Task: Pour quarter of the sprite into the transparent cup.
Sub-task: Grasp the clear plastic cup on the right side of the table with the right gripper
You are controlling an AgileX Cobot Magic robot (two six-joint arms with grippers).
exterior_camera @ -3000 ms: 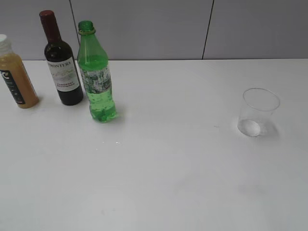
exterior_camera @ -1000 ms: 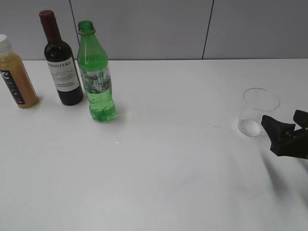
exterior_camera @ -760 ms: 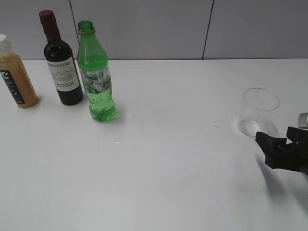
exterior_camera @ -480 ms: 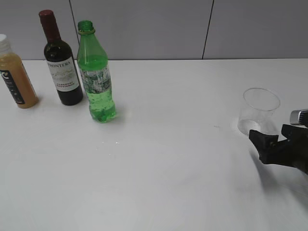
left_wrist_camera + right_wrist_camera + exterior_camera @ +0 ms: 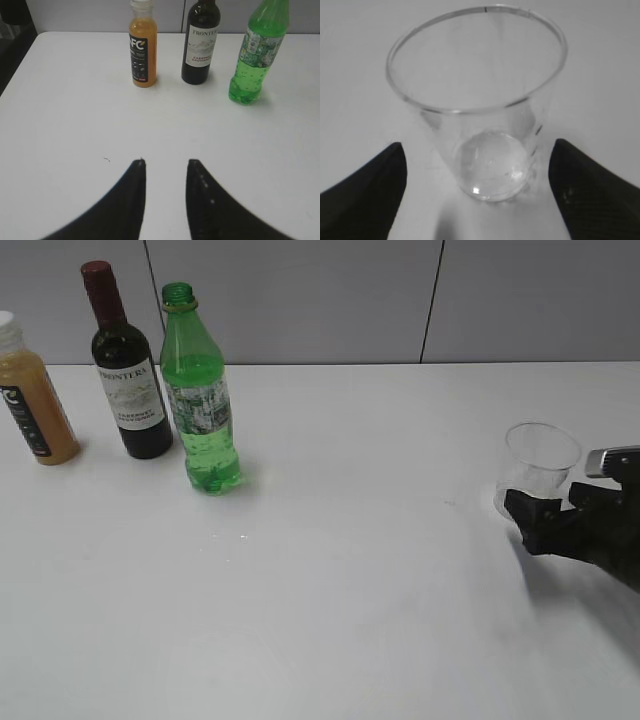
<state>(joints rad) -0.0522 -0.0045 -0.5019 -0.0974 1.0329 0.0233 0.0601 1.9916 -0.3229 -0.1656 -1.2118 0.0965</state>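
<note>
The sprite (image 5: pixel 201 390), a tall green bottle with no cap, stands upright at the back left of the white table; it also shows in the left wrist view (image 5: pixel 255 55). The transparent cup (image 5: pixel 540 455) stands upright and empty at the right; it fills the right wrist view (image 5: pixel 480 100). My right gripper (image 5: pixel 548 510) is open, its fingers (image 5: pixel 477 167) on either side of the cup's base without touching it. My left gripper (image 5: pixel 165 162) is open and empty, high over the table, well in front of the bottles; it is out of the exterior view.
A dark wine bottle (image 5: pixel 127 370) with a white label stands just left of the sprite, and an orange juice bottle (image 5: pixel 30 395) at the far left edge. Both also show in the left wrist view, wine (image 5: pixel 201 42) and juice (image 5: pixel 141 47). A grey wall runs behind the table.
My right gripper came in from the right edge, moved left and down to the cup, and now sits around its base. The bottles and cup have not moved.
</note>
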